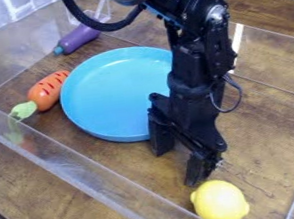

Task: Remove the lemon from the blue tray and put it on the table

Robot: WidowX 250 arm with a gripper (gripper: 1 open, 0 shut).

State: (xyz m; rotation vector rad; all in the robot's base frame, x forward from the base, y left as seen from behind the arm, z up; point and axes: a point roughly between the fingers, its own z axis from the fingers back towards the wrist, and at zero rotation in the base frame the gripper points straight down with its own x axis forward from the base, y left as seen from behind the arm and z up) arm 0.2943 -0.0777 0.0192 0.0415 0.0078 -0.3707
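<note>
1. The small smooth yellow oval toy lemon (219, 203) lies on the dark brown glossy wood-plank surface (265, 117), outside the large round bright blue plastic tray (113, 90) and well clear of its rim, near the bottom edge of the view.
2. The black robot gripper (208, 162) points straight down, just above and slightly up-frame of the lemon. Its jaws stand wide apart and nothing is between them.
3. The relation that matters: the lemon sits directly below and a little toward the camera from the fingertips, close to them; whether they touch it cannot be told.
4. The lemon's long axis runs roughly up and down the frame, tilted slightly.
5. Judging by how things lie, the lemon is already off the tray and on the surface, so the likely remaining move is a straight lift away.
6. The orange toy carrot with green top (43, 93) lies just left of the tray and the purple toy eggplant (79, 35) beyond it, both far from the gripper.
</note>
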